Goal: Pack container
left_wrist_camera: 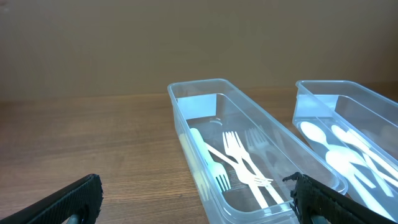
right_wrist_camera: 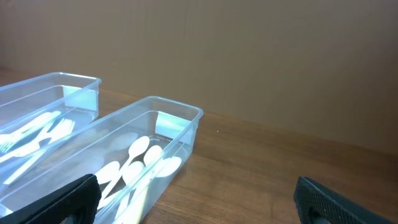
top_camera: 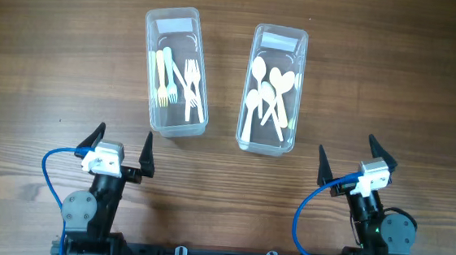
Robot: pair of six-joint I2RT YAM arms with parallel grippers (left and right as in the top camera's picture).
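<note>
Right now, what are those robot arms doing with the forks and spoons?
Nothing is being held. The left gripper and right gripper sit open near the edge of the table, apart from both clear tubs. The forks lie in the left tub and the spoons in the right tub, so packing may be done.

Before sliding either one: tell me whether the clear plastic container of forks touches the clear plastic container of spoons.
Apart. The overhead view shows bare wooden table between the fork container and the spoon container.
</note>
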